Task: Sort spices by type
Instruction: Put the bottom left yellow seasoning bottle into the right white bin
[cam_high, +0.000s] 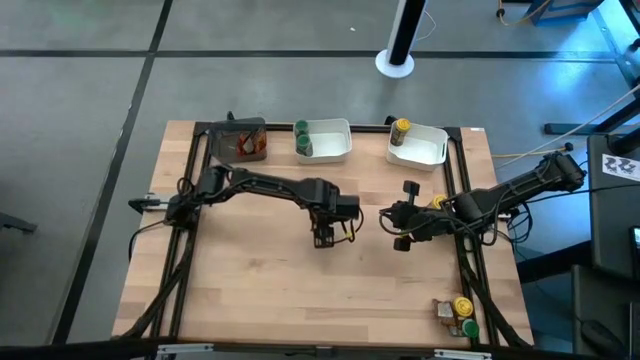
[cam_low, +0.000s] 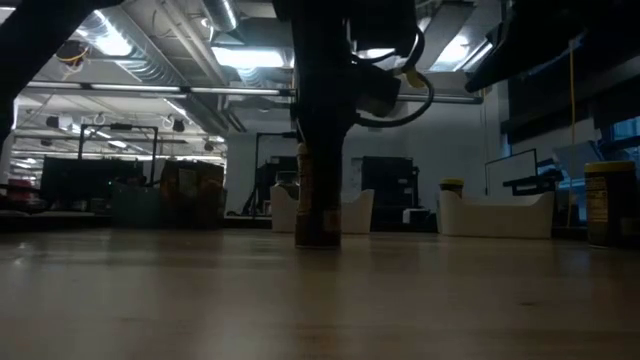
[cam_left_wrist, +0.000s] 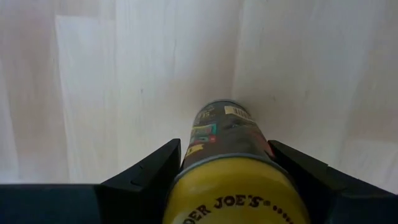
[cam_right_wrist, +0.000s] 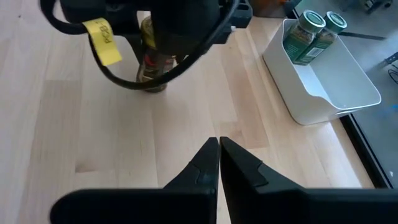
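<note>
My left gripper (cam_left_wrist: 227, 171) clamps a yellow-lidded spice jar (cam_left_wrist: 231, 163) standing mid-table on pale wood planks (cam_high: 260, 290). My right gripper (cam_right_wrist: 219, 163) hovers nearby, fingers pressed together, empty. Dim ceiling-lit room behind.

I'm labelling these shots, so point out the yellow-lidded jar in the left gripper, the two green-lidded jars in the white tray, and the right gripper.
Yellow-lidded jar (cam_left_wrist: 231, 140), left wrist view, on its label.
Green-lidded jars (cam_right_wrist: 309, 20), right wrist view, on one lid.
Right gripper (cam_right_wrist: 219, 163), right wrist view, between its closed fingertips.
</note>
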